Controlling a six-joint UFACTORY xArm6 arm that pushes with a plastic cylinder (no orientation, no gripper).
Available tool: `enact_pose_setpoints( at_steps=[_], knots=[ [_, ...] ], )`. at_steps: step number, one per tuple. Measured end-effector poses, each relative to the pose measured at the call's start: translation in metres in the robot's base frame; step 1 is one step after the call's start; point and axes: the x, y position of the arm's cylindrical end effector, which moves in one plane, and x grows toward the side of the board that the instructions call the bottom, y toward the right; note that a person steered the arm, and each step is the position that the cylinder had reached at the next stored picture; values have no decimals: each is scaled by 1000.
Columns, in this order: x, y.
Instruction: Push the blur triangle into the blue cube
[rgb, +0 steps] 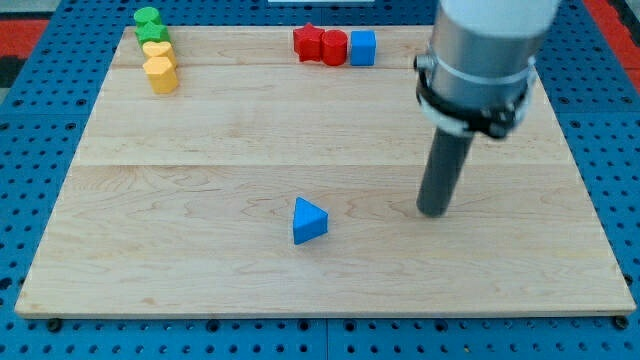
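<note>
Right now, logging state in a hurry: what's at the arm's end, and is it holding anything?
No jaws: my tip holds nothing, apart from the blue triangle to the view's left.

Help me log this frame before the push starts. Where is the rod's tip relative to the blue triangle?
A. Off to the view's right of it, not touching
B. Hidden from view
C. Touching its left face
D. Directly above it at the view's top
A: my tip rests on the board to the view's right of the blue triangle, with bare wood between them; the blue cube sits far off at the view's top.
</note>
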Motion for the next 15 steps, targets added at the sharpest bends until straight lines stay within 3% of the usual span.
enact_pose_setpoints(
  at_steps=[1, 2, 8, 10, 12, 15],
  knots=[
    [52, -29],
    [49, -84],
    [-91, -249],
    [-128, -216],
    [-82, -252],
    [-111, -186]
  ],
)
